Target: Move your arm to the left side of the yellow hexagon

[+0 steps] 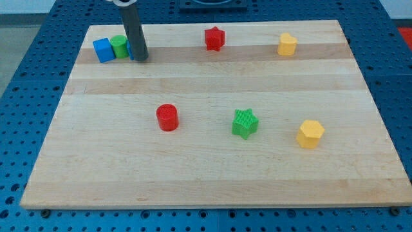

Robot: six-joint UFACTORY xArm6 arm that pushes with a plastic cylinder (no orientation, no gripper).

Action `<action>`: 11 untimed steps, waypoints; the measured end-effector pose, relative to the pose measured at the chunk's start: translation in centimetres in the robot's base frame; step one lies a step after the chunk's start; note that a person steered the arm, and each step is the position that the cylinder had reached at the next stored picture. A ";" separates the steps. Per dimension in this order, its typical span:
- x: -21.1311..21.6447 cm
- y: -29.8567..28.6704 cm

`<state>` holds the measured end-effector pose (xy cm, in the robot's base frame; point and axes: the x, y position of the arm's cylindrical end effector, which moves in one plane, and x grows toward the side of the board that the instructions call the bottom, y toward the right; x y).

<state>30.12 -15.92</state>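
Note:
The yellow hexagon [310,133] lies at the view's lower right on the wooden board [206,183]. My tip [141,58] rests on the board at the view's top left, far from the hexagon. It stands just right of a green cylinder [118,46] and a blue cube [102,49]. A sliver of another blue block [131,50] shows at the rod's left edge; the rest is hidden behind the rod.
A red star [214,38] and a second yellow block [287,44], pentagon-like, sit along the view's top. A red cylinder [167,117] and a green star [244,123] lie mid-board, the star left of the hexagon.

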 end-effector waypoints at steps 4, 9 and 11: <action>3.6 12.2; 13.3 27.3; 19.8 27.8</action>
